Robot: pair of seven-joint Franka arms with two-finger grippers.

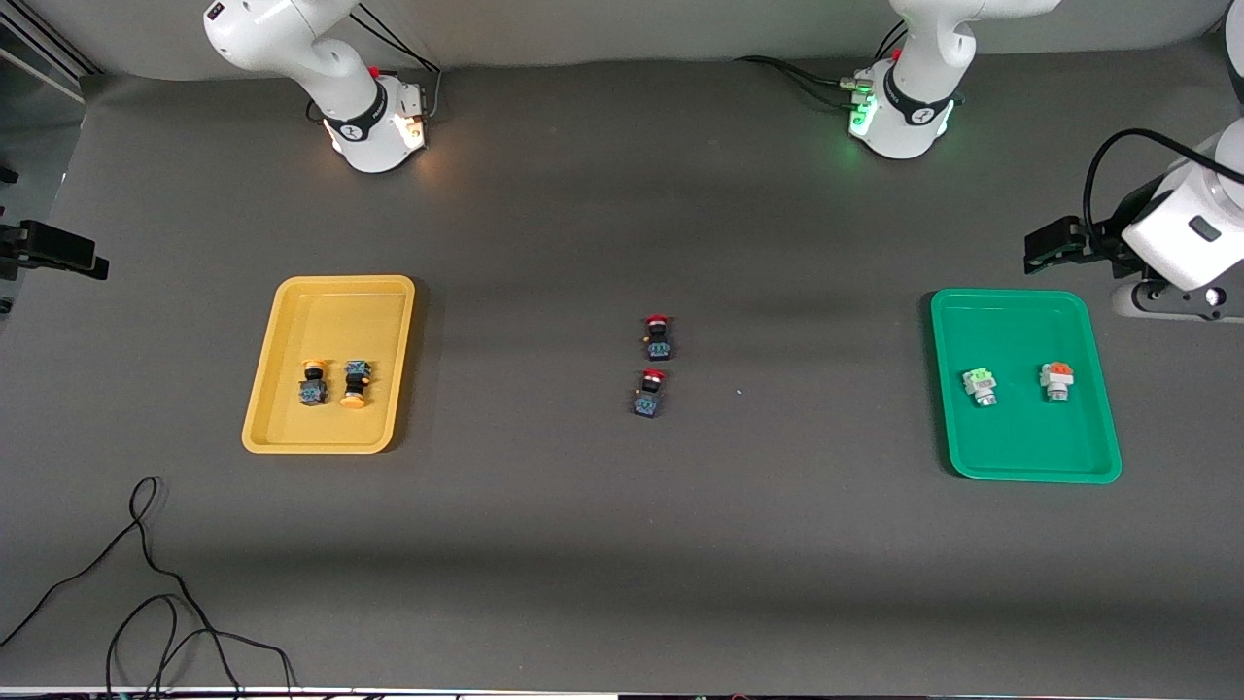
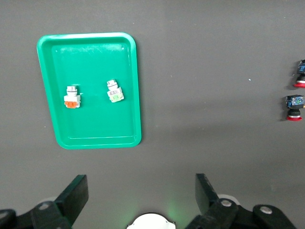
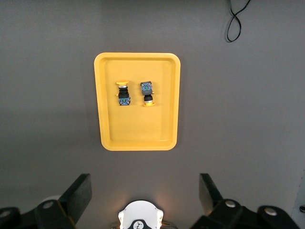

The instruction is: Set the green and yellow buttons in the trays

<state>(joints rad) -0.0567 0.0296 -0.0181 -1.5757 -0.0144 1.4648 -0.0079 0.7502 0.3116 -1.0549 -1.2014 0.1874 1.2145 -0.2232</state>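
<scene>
Two yellow-capped buttons (image 1: 313,381) (image 1: 356,384) lie side by side in the yellow tray (image 1: 330,321) toward the right arm's end of the table. A pale-green-capped button (image 1: 980,385) and an orange-capped one (image 1: 1056,380) lie apart in the green tray (image 1: 1020,331) toward the left arm's end. My left gripper (image 2: 140,179) hangs high over the table by its own base, open, with nothing between its fingers. My right gripper (image 3: 144,177) is likewise high by its base, open and holding nothing. Both arms stay away from the trays.
Two red-capped buttons (image 1: 658,336) (image 1: 650,393) lie on the grey mat midway between the trays, one nearer the front camera than the other. A loose black cable (image 1: 146,583) curls on the mat at the front edge, toward the right arm's end.
</scene>
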